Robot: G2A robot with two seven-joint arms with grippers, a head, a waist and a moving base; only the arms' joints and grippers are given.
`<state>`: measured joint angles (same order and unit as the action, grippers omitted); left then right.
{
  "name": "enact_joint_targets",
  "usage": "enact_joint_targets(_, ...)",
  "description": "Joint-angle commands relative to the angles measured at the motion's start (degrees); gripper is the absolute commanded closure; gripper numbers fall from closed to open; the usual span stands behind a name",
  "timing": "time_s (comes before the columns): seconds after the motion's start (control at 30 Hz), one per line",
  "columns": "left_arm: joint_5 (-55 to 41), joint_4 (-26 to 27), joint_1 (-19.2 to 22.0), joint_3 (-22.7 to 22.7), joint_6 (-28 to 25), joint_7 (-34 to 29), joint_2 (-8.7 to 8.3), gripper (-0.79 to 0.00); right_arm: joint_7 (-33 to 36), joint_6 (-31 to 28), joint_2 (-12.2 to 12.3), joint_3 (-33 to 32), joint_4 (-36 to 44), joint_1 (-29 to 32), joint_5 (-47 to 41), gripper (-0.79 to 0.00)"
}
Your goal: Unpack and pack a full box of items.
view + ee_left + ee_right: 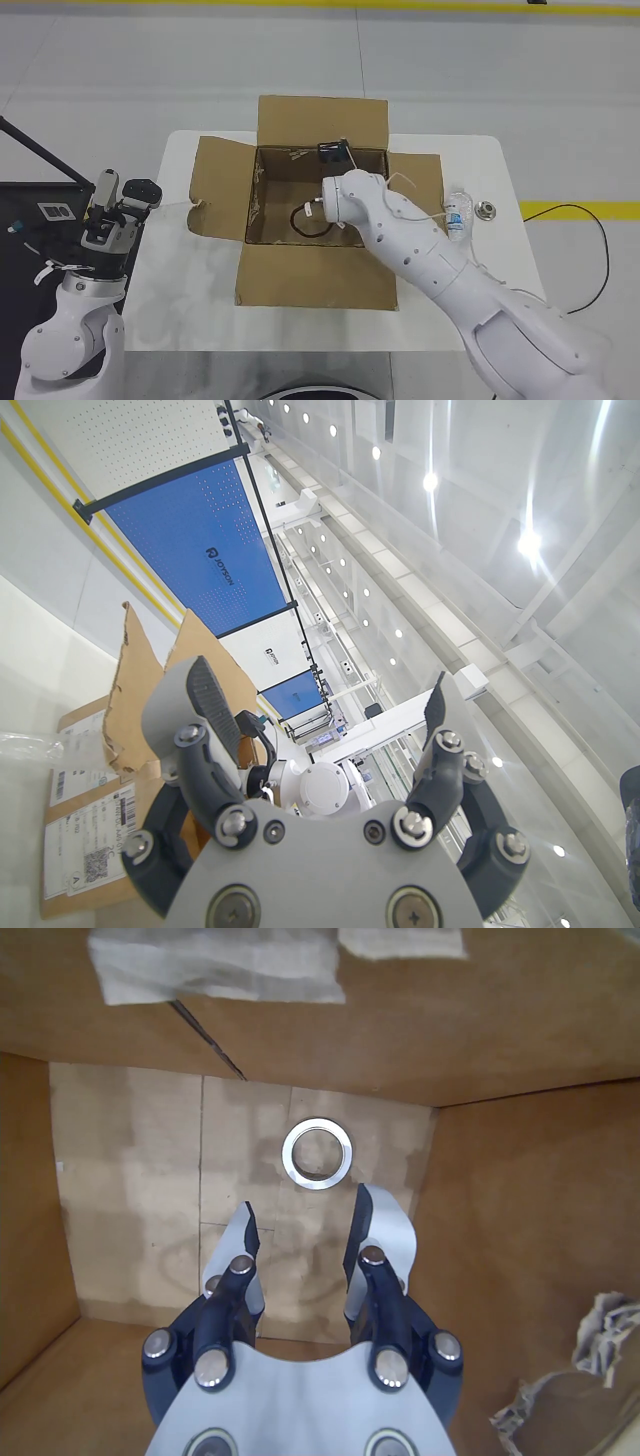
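Observation:
An open cardboard box (315, 275) stands mid-table with its flaps spread. My right arm (400, 235) goes down into it. Inside, my right gripper (306, 1200) is open and holds nothing. A flat metal ring (318, 1153) lies on the box floor just beyond its fingertips. A black item (333, 152) and a black cable loop (303, 220) also lie in the box. My left gripper (320, 680) is open and empty, off the table's left edge (141, 191), aimed upward past the box.
On the white table (200, 300) right of the box lie a clear plastic bottle (458, 213) and a small metal part (486, 209). Torn tape and ripped cardboard cling to the box walls near my right gripper. A black stand (40, 215) is at the far left.

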<state>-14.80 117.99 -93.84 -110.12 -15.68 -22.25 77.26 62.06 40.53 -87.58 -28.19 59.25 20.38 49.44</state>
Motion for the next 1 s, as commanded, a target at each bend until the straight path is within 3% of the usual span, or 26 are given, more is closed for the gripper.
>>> enact_joint_targets(0.0, 0.0, 0.0, 0.0, 0.0, 0.0, 0.0, 0.0, -0.785, -0.8, 2.1, -0.8, 0.6, -0.6, 0.1, 1.0, -0.369)
enact_joint_targets(0.63, 0.0, 0.0, 0.0, 0.0, 0.0, 0.0, 0.0, -0.785, -10.1, 11.3, -5.6, -0.9, -7.9, 3.3, 3.3, -0.277)
enact_joint_targets(0.97, 0.0, 0.0, 0.0, 0.0, 0.0, 0.0, 0.0, -0.785, -15.3, 13.9, -7.3, -3.5, -10.4, 4.8, 2.7, -0.28)
